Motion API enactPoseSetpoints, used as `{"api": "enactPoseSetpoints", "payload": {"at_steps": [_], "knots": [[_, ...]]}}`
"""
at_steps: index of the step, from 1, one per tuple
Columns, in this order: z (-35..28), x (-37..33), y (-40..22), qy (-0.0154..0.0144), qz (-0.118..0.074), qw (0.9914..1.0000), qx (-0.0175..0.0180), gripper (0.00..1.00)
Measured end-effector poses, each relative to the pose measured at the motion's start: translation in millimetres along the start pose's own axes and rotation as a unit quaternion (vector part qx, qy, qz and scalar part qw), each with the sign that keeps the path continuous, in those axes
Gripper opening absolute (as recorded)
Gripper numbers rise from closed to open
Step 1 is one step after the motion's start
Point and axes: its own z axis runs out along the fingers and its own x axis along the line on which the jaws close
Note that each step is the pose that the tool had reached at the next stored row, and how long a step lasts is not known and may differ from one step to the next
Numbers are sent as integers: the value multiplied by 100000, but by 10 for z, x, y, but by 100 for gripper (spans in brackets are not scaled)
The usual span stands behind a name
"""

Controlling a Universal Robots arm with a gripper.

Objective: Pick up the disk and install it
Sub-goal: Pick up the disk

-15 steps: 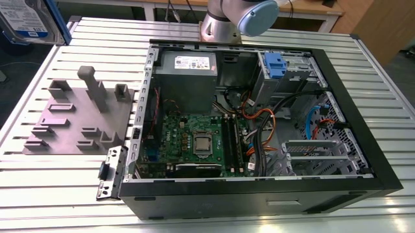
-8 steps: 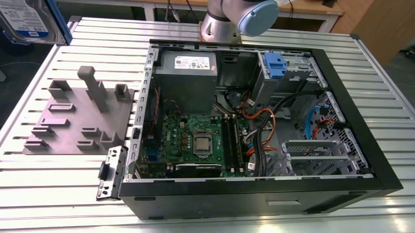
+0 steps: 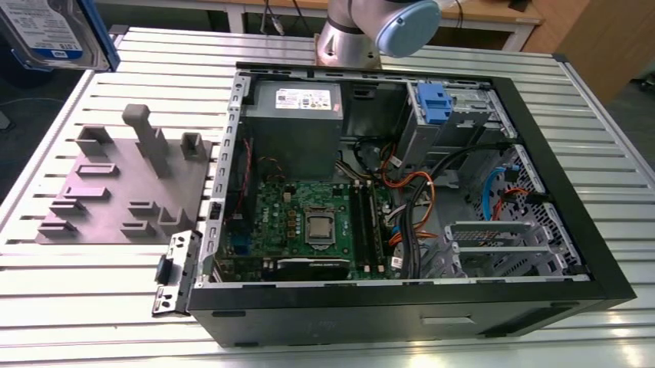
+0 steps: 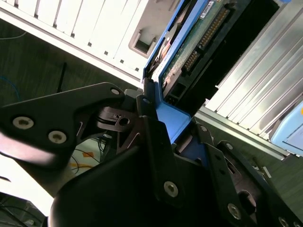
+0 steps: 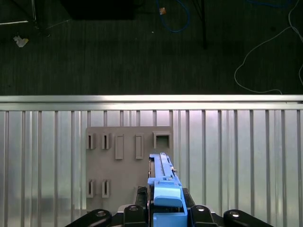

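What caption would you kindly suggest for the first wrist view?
End effector holding the disk edge-on above the grey fixture plate on the slatted table.

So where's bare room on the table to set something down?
Free: table slats between the grey fixture plate and the near edge in the exterior view, and to that view's right of the computer case. Crowded: inside the case, among cables. The end effector holds the disk.

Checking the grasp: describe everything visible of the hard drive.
The flat silver-grey rectangular hard drive has a white label with a blue band, blue plastic side rails, and a green circuit board with a connector underneath. It is off the ribbed metal table, clamped at its blue end in the black tool, seen edge-on against the grey slotted fixture plate in the first wrist view.
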Motion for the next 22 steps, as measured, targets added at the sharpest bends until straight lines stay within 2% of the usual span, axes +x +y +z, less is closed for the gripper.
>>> {"api": "enactPoseSetpoints", "payload": {"at_steps": [8,22], "knots": [[0,0,-18,0,-4,100000,-1,36],[-1,-2,-125,0,-3,100000,2,36]]}}
